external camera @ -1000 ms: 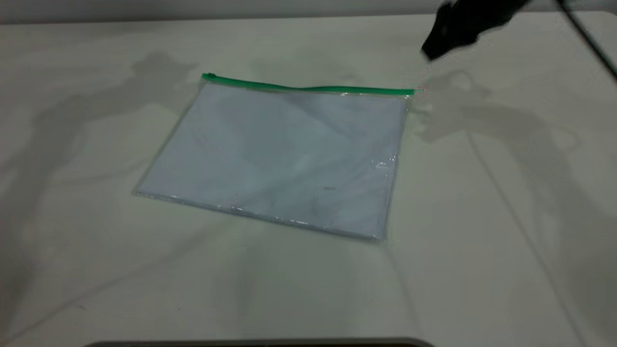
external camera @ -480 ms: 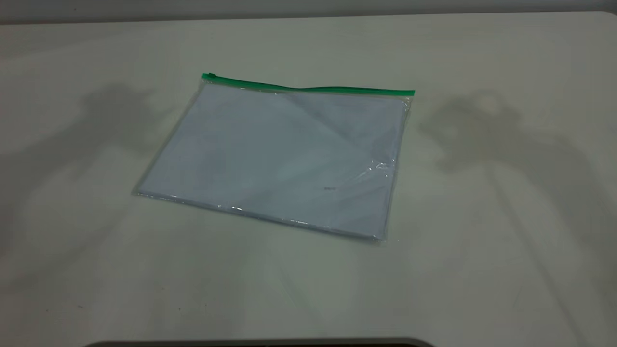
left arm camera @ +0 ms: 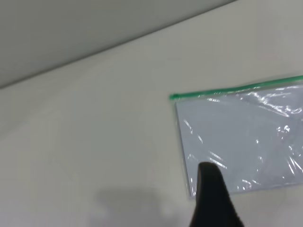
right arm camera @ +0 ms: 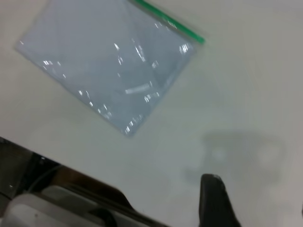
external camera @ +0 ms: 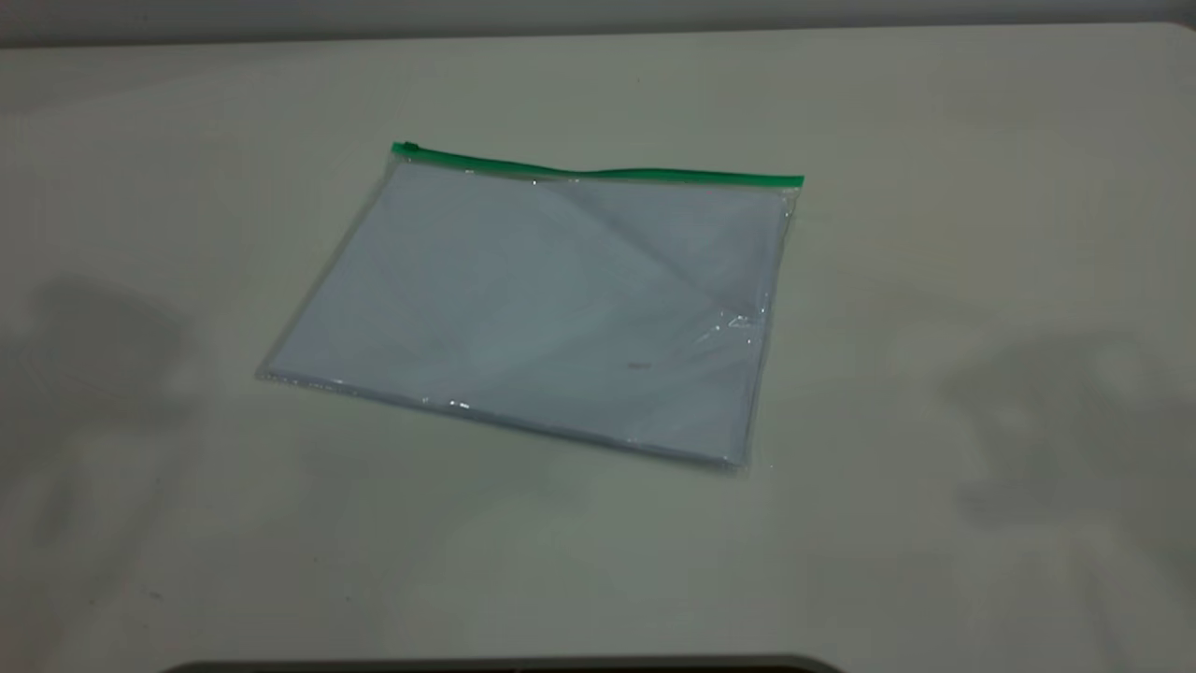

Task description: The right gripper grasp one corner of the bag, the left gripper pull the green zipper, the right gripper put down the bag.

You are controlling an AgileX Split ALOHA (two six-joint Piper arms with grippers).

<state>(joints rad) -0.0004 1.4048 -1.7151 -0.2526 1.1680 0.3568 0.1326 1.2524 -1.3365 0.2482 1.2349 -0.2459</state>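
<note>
The bag lies flat on the white table, a clear pouch with pale sheets inside. The green zipper runs along its far edge, with the slider tab at the left end. The corner at the strip's right end rests on the table. Neither gripper shows in the exterior view. My left gripper is high above the table, well away from the bag, with one finger showing and nothing against it. My right gripper is open and empty, well away from the bag.
The white table surrounds the bag on all sides. A dark rim lies at its near edge. The right wrist view shows the table's edge with grey equipment below it.
The right gripper, at the exterior view's top right a second ago, has left that view. Both arms' shadows have slid outward and towards the near side. The bag has not moved.
</note>
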